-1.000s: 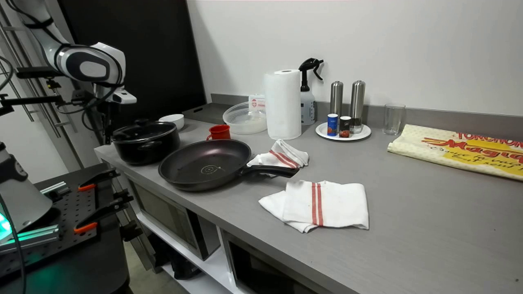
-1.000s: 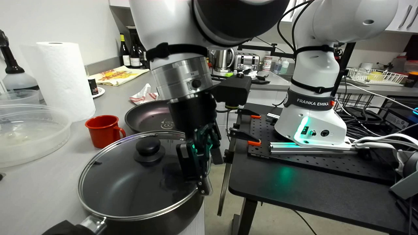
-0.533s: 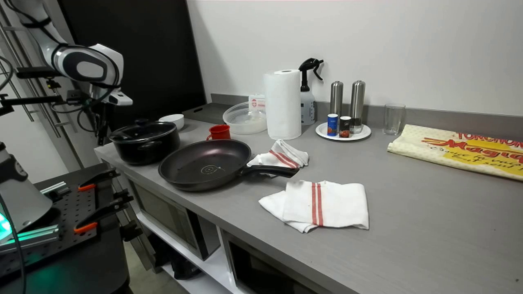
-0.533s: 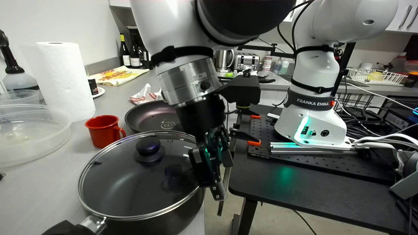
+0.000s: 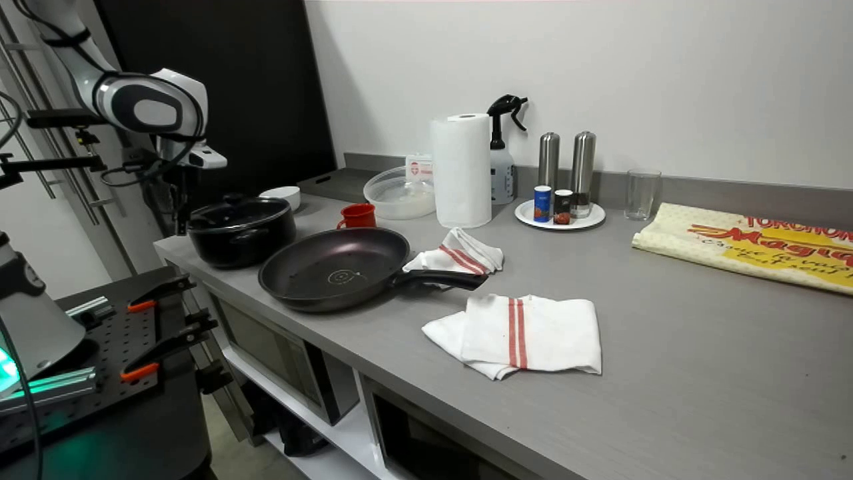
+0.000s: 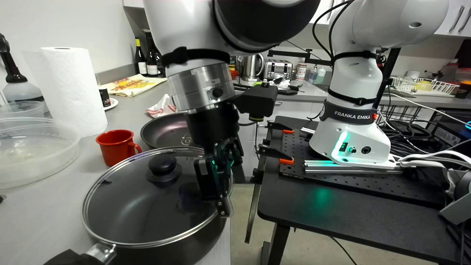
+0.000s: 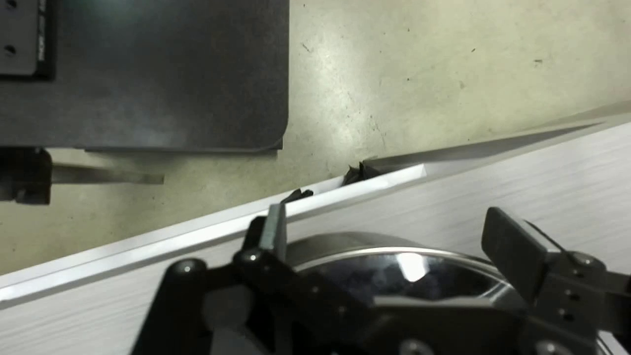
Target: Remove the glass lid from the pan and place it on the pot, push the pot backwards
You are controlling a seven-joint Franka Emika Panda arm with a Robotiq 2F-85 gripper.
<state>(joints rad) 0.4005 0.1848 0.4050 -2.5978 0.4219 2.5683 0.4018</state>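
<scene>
The glass lid [image 6: 147, 206] lies on the black pot [image 5: 243, 247], its knob up; in the wrist view part of the lid [image 7: 365, 277] and the pot's wall [image 7: 340, 239] show. The pot stands near the counter's front edge. The wide black pan [image 5: 313, 260] sits beside it with nothing in it; it also shows in an exterior view [image 6: 165, 130]. My gripper [image 6: 220, 191] is low at the pot's robot-side rim, close against or touching it. In the wrist view the gripper [image 7: 394, 239] is open, its fingers [image 7: 512, 246] wide apart with the rim between them.
A red mug [image 6: 116, 147], a clear plastic container [image 6: 36, 154] and a white bowl [image 5: 283, 197] stand behind the cookware. A paper towel roll [image 5: 463, 173] is near the wall. A striped towel [image 5: 553, 333] lies on the counter [image 5: 666, 373]. The pan's handle [image 5: 446, 277] points along the counter.
My gripper first drew back slightly from the pot, then moved in against its side again. The pot and lid have shifted slightly away from the robot base, toward the wall.
</scene>
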